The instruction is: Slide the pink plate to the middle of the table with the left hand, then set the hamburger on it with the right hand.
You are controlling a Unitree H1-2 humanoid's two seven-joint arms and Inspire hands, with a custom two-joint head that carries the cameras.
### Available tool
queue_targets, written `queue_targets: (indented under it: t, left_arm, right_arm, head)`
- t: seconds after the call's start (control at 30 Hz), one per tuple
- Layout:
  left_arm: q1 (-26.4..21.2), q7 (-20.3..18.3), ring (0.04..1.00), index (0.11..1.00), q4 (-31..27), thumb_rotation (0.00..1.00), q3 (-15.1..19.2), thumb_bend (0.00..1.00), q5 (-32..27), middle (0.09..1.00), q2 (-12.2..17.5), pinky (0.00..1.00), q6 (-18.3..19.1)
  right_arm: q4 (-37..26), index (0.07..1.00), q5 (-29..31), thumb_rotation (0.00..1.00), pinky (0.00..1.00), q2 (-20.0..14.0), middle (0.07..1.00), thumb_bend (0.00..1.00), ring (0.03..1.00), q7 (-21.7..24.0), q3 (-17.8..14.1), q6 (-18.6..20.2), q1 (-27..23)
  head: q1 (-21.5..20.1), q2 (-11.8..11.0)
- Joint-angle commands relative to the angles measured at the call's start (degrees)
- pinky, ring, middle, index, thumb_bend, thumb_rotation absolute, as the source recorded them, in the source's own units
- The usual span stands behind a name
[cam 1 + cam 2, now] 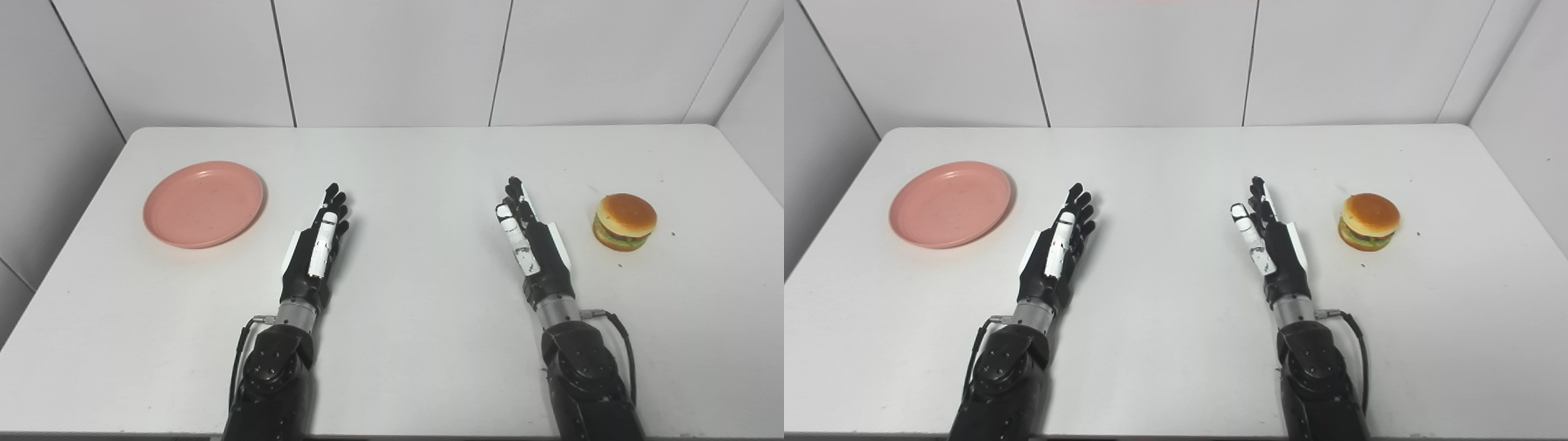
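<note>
Left eye view: pink plate (203,204) left, hamburger (624,222) right

Plate (203,204): plain salmon pink. Hamburger (624,222): golden-tan bun, green and dark brown layers. Tabletop (416,184): white, few dark specks. Left hand (318,245) and right hand (530,242): black with white panels.

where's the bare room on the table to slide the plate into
Bare: the wide middle strip between the left hand and right hand, and the far table edge. Occupied: pink plate at left, hamburger at right.
</note>
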Motion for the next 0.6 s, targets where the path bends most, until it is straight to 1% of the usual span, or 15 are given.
queue_targets:
  t: [0.0,0.2,0.3,0.43,0.57]
  left_arm:
    - [-1.16,0.78,1.000,1.000,-0.79,1.00,0.41,0.42,0.22,1.000,-0.47,1.00,-1.21]
    - [-1.47,1.37,1.000,1.000,-0.77,1.00,0.37,0.43,0.82,1.000,-0.24,1.00,-0.31]
    - [-1.60,1.06,1.000,1.000,-0.56,1.00,0.42,0.41,0.37,1.000,-0.30,1.00,-1.36]
    - [-1.66,0.19,1.000,1.000,-0.31,1.00,0.19,0.41,-0.19,1.000,0.08,1.00,-1.92]
    - [-1.48,0.74,1.000,1.000,-0.61,1.00,0.03,0.42,0.28,1.000,0.04,1.00,-1.30]
  right_arm:
    - [-1.74,1.000,-0.17,0.90,1.00,0.08,1.000,0.65,1.000,-0.38,0.16,-2.64,-1.32]
    - [-1.97,1.000,0.09,0.90,1.00,-0.11,1.000,0.65,1.000,0.47,0.45,-2.06,-1.35]
    - [-1.72,1.000,0.02,0.89,1.00,-0.02,1.000,0.64,1.000,0.28,0.42,-2.40,-1.44]
    - [-1.67,1.000,-0.28,0.90,1.00,0.04,1.000,0.64,1.000,-0.01,0.43,-2.43,-1.52]
    - [-1.56,1.000,0.30,0.90,1.00,-0.16,1.000,0.64,1.000,0.70,0.48,-2.48,-1.54]
  head:
    - [0.05,0.02]
    - [0.14,-0.04]
    - [0.08,-0.02]
    - [0.16,0.13]
    - [0.16,0.13]
